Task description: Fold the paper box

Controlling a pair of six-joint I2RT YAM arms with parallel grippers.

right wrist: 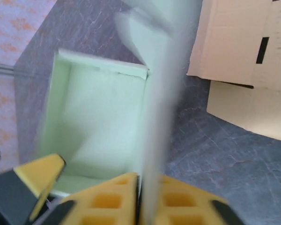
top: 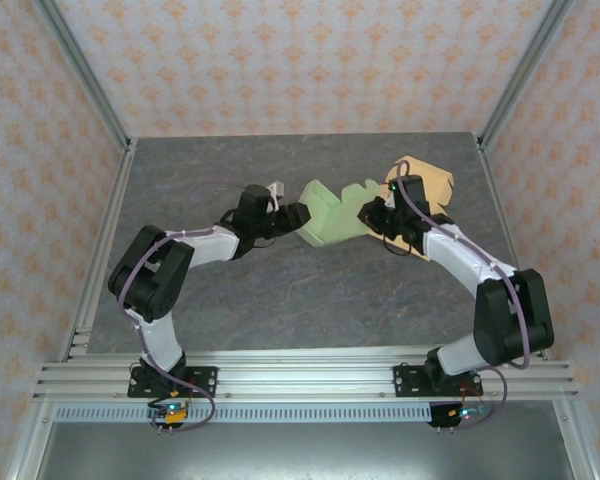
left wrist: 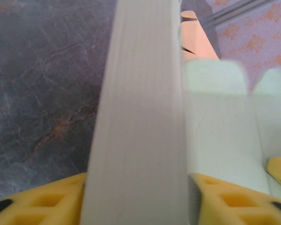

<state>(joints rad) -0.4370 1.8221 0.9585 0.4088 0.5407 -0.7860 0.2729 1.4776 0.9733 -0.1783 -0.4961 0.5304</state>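
Yellow fingers (left wrist: 42, 201) of the left gripper (top: 293, 214) flank an upright wall of the pale green paper box (top: 330, 220), which sits centre frame on the grey surface (top: 210, 170). Whether these jaws grip it or stand loose, I cannot tell. Right of the box, the right gripper (top: 369, 214) has its jaws clenched on a thin wall. Tan cardboard (top: 430, 180) lies at the upper right.

This is a robot test cell in a laboratory. A grey stone-patterned table (top: 280, 300) is enclosed by aluminium profile posts (top: 85, 72) at its far corners. Orange-patterned wall panels (top: 300, 60) are mounted behind and beside it. At its near edge, the left arm (top: 160, 285) and the right arm (top: 485, 275) are bolted onto an aluminium rail (top: 310, 378).
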